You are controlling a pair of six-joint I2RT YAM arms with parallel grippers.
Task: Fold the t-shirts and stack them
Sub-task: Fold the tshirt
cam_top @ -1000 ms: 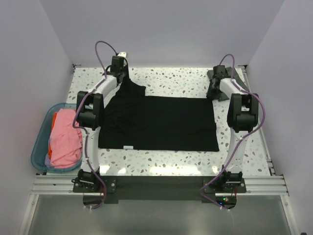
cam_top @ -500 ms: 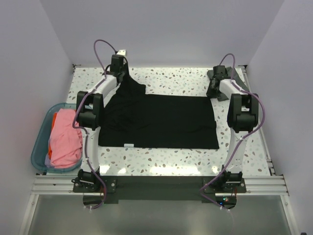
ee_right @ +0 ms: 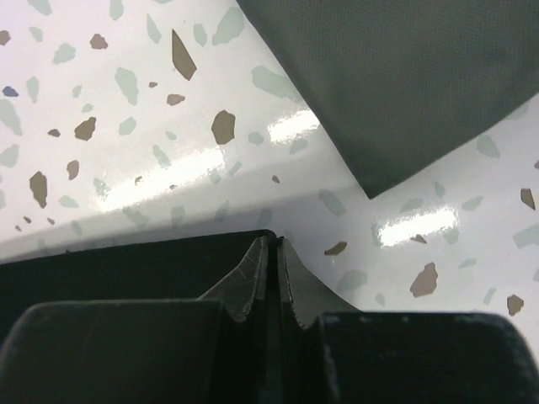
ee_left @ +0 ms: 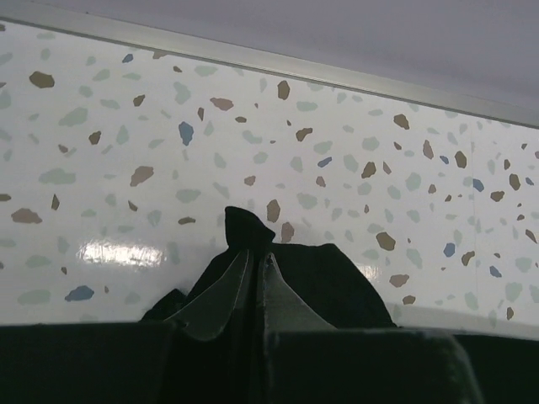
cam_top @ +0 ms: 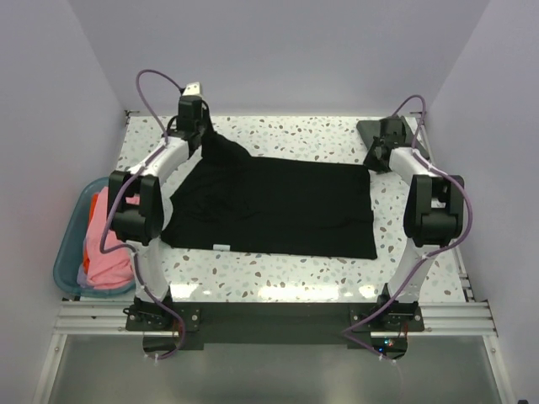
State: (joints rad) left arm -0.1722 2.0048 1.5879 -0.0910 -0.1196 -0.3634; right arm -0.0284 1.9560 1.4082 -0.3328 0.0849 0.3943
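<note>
The black t-shirt (cam_top: pixel 278 210) lies spread out on the speckled bench (cam_top: pixel 320 130), with its small white neck label (cam_top: pixel 221 250) at its near edge. At its far left corner the cloth rises into a bunched peak, and the left end effector (cam_top: pixel 205 133) is clenched on that peak. The left wrist view shows black fabric pinched between its fingertips (ee_left: pixel 271 278). At the shirt's far right corner the right end effector (cam_top: pixel 372 162) is also clenched, its tips pressed together right where the black edge ends. Just beyond that corner lies a dark grey-green t-shirt (cam_top: pixel 389 130), close to the right end effector but apart from the black shirt. Just to the left of the black t-shirt, off the bench edge, sits a teal tub (cam_top: pixel 61 261). It holds a pink t-shirt (cam_top: pixel 105 252) and an orange-red one (cam_top: pixel 95 200), partly hidden by the left arm.
</note>
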